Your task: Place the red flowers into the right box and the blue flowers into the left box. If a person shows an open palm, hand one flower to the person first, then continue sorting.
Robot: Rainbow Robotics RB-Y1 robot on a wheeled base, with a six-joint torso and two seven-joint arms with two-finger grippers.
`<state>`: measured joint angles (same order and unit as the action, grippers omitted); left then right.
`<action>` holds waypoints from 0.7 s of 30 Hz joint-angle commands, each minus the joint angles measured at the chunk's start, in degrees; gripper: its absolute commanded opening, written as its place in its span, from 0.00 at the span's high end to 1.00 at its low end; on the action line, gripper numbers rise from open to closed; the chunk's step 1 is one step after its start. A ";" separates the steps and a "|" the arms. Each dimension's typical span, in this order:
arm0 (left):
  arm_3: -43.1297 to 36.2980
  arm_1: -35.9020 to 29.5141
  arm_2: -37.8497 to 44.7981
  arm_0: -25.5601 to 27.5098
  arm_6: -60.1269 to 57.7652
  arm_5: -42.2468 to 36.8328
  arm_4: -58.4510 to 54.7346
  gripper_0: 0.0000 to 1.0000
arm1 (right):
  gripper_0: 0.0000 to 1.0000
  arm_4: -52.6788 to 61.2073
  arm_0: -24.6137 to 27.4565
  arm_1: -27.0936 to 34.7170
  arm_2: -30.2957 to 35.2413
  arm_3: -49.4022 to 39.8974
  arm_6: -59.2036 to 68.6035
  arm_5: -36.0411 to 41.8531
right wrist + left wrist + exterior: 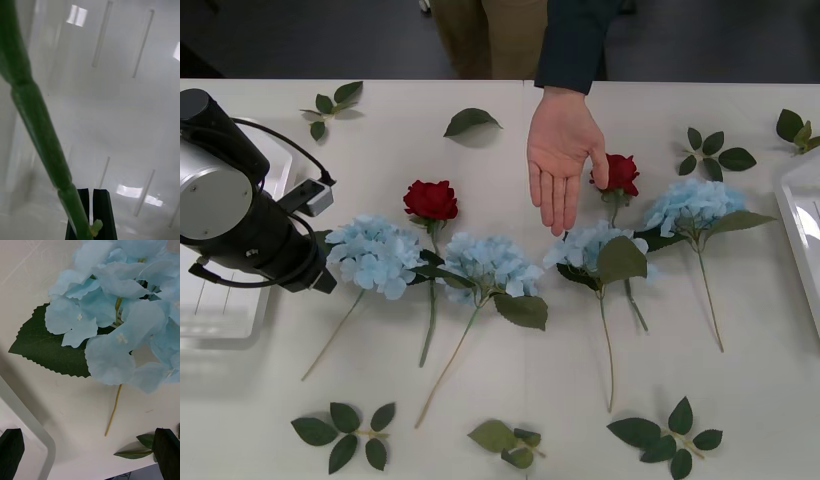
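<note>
Four blue flowers (375, 255) lie in a row across the table (510, 400), with two red flowers (431, 200) just behind the row.

Left gripper (88, 453): fingers (11, 450) spread wide apart, holding nothing. It hovers above the leftmost blue flower (116, 311), whose head and large leaf (45, 343) lie directly ahead of the fingers. The stem runs back toward the gap between the fingers. The rounded rim of the left box (35, 423) curves just beside one finger. In the front view the left arm (235, 200) is over the left box (220, 320), with its wrist next to that flower.

Right gripper (90, 213): black fingers (103, 210) pressed together on a green stem (37, 120). The stem rises from the fingertips and crosses the view diagonally. The flower head on this stem cannot be seen, but its thick green stem is that of a red flower. A white slotted surface of the right box (123, 112) lies directly ahead of the gripper. In the front view the pale rim of the right box (802, 230) is at the far right table edge.

Person: a dark sleeve (575, 45) reaches over the far table edge. The open palm (563, 160) faces up, fingers extended, above the middle of the row. It is just beside the second red flower (618, 175) and well apart from both grippers.

Loose leaf sprigs (345, 435) lie scattered on the table.
</note>
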<state>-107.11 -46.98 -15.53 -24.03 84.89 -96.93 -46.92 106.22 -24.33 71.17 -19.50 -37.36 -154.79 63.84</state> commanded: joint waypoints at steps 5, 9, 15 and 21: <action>-1.70 1.19 -0.03 0.65 1.42 0.25 0.69 0.00 | 1.00 12.08 -0.28 -2.62 5.62 -14.41 -0.21 -0.56; -1.87 1.19 -0.03 0.57 1.60 0.25 0.69 0.00 | 1.00 12.70 -0.10 -4.37 5.71 -22.49 -0.21 -5.57; -2.31 1.19 -0.03 0.57 1.60 0.25 0.69 0.00 | 1.00 5.75 1.39 -5.25 5.88 -38.05 12.23 -16.11; -2.49 1.19 -0.03 0.57 1.60 0.25 0.77 0.00 | 1.00 -9.80 5.08 -9.03 12.03 -56.33 38.42 -20.51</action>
<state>-107.57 -46.51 -15.52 -24.00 84.89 -96.93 -46.79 101.85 -22.35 65.72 -13.57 -86.69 -120.77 43.83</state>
